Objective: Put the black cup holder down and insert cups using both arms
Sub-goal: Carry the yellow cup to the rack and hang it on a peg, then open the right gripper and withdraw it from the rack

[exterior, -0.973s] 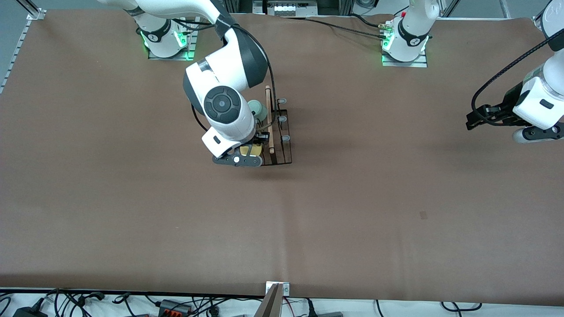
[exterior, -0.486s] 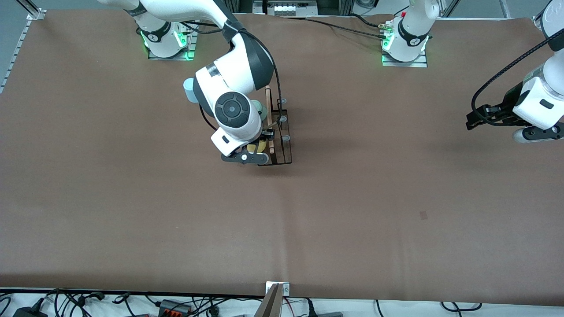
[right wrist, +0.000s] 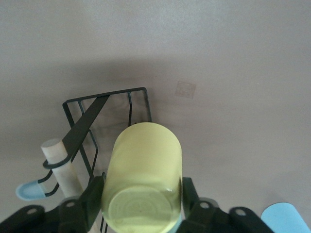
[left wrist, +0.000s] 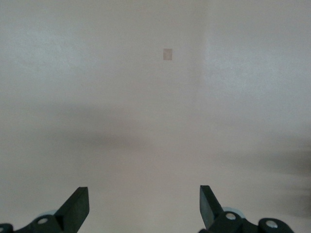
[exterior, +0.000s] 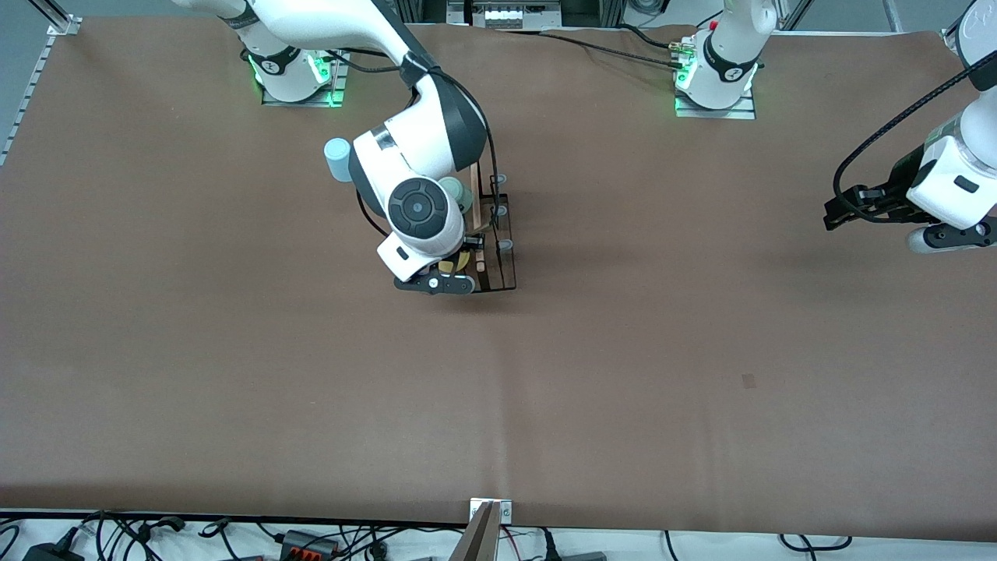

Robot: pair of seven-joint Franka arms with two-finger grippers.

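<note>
Cup rack (exterior: 492, 234) stands mid-table, nearer the right arm's end. Right gripper (exterior: 448, 274) over it, fingers around the upside-down yellow cup (right wrist: 143, 184) — whether clamped, I cannot tell. Left gripper (left wrist: 143, 208) waits, fingers apart.

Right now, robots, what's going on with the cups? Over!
Right pincer around yellow cup, over black cup holder. Left pincer open, waiting over bare table. Green cup racked, blue cup loose. Nothing blocking.

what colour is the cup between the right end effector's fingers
Yellow cup; the right wrist view shows it best.
</note>
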